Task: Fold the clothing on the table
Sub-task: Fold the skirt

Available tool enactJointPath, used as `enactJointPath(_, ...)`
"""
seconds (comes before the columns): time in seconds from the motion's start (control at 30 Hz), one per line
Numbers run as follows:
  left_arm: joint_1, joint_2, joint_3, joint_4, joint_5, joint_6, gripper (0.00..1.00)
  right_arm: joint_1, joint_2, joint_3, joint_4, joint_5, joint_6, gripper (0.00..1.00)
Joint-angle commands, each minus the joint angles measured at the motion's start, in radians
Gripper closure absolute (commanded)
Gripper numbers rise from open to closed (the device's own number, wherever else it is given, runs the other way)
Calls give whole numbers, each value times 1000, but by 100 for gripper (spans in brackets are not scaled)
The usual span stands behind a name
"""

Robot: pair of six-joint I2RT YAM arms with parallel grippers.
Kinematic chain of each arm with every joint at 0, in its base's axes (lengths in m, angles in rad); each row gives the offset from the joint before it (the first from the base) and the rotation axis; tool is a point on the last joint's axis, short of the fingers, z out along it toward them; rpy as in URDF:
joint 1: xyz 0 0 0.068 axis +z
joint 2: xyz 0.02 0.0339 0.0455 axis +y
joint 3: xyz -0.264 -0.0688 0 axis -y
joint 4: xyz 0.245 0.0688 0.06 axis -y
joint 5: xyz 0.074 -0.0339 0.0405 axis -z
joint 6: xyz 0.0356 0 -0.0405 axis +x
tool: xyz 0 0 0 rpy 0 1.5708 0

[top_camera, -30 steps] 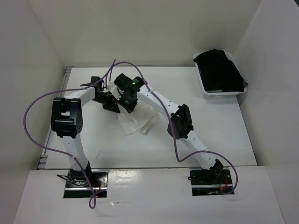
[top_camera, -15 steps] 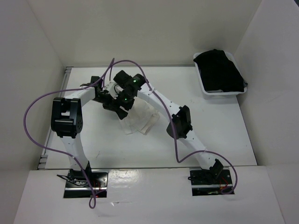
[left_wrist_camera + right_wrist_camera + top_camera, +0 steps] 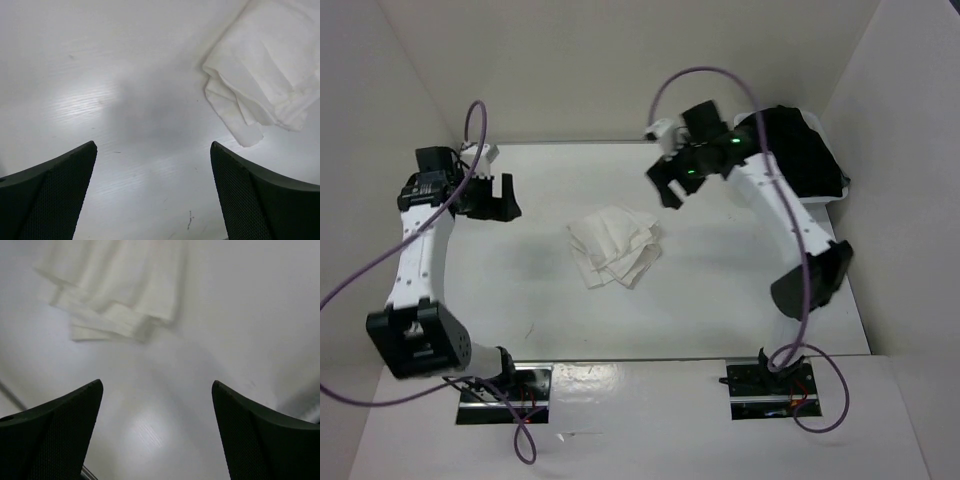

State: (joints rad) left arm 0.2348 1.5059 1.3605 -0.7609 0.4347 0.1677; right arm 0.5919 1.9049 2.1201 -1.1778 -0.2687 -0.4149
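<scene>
At the far left of the top view, the left arm (image 3: 418, 250) is reaching up along the table's (image 3: 740, 290) left side, with a purple cable (image 3: 355, 290) looping off it. The left gripper (image 3: 496, 197) is hanging over bare tabletop, well apart from the skirt (image 3: 613, 246). In the left wrist view, that gripper (image 3: 152, 146) is standing with its jaws spread wide. It is holding nothing, and only white table surface is showing between the two dark fingers (image 3: 55, 190).

The skirt is lying near the middle of the table as a small bundle of overlapping layers, with its edges fanning out toward the near side. It is touching neither gripper. In the left wrist view the skirt (image 3: 270, 70) is sitting at the upper right, with stacked edges stepping out at its lower corner. In the right wrist view the skirt (image 3: 117, 287) is lying at the upper left, blurred, again showing layered edges.

Further right, the right gripper (image 3: 666, 186) is hovering above the table beyond the skirt's far right corner. Seen from its own wrist, this gripper (image 3: 157, 384) is also gaping wide with nothing between its jaws.

At the far right, a bin (image 3: 790, 201) is sitting at the table's back corner, and a black garment (image 3: 790, 150) is filling it.
</scene>
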Motion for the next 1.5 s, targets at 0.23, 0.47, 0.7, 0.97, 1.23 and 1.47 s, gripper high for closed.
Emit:
enactJointPath(0.23,73,-432,-291,46,-127,-91,0,-699,-705,-938,498,88,162,2)
enactJointPath(0.47,86,-388,-319,71,19,-44,0,-952,-957,-1170,612,-10,242,2)
enactJointPath(0.7,91,-331,-249,83,218,-22,0,-1066,-1003,-1200,623,-46,231,2)
enactJointPath(0.97,-178,175,153,-118,616,139,0,-1112,-994,-1209,623,-99,222,2)
enactJointPath(1.23,-339,388,187,-100,688,161,0,-1208,-985,-1209,604,-155,200,2)
enactJointPath(1.47,-354,497,135,-109,737,219,0,-1255,-994,-1209,595,-187,191,2)
